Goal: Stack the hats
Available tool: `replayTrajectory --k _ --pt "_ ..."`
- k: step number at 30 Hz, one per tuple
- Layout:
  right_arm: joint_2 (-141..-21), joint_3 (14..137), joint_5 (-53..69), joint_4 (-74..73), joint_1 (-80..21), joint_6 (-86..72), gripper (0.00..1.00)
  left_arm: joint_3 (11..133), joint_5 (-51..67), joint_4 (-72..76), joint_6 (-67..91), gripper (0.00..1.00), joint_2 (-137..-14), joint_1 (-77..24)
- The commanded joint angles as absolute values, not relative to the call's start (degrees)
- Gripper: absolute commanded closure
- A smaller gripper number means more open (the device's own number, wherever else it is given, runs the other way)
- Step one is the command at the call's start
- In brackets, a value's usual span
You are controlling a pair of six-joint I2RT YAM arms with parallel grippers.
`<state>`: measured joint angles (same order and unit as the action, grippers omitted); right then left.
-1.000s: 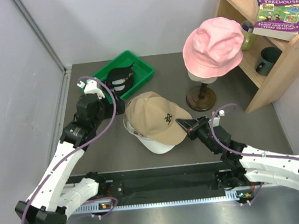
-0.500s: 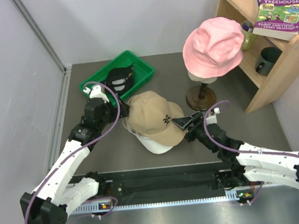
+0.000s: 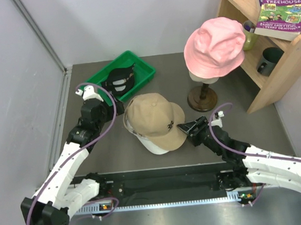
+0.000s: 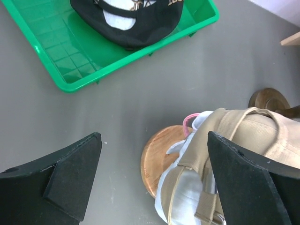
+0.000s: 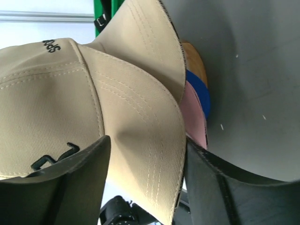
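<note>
Top external view: the tan cap sits crown-up on a white cap at the middle of the bench. The right wrist view shows the peaks of a blue cap and a pink cap beneath them. The right gripper is at the tan cap's peak, with its jaws parted on either side and apparently not pinching it. The left gripper hangs just left of the stack, jaws wide and holding nothing.

The step in hand appears to be settling the tan cap on the stack. Done well, the right jaws would back straight off along the peak's line without dragging it sideways, so the peaks lie one over another. The left jaws could steady the rear strap. A black cap in the green tray is not yet stacked.
</note>
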<state>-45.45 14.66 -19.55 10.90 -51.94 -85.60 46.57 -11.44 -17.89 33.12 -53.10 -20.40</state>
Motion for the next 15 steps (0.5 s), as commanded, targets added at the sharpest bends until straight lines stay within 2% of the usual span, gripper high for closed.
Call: replayTrajectory --k 1,9,15 --pt "-45.1 14.8 -20.2 10.6 -51.5 -86.1 0.42 47.5 -7.7 -12.8 32.7 0.02 -55.8 -19.9" --pt "-46.8 16.1 -19.6 11.1 -51.5 -84.5 0.43 47.5 -0.4 -9.0 28.1 0.02 -60.0 -19.5" --pt "-46.7 17.6 -19.7 9.1 -51.2 -83.2 0.43 49.2 -4.3 -16.4 28.3 0.04 -63.4 -19.2"
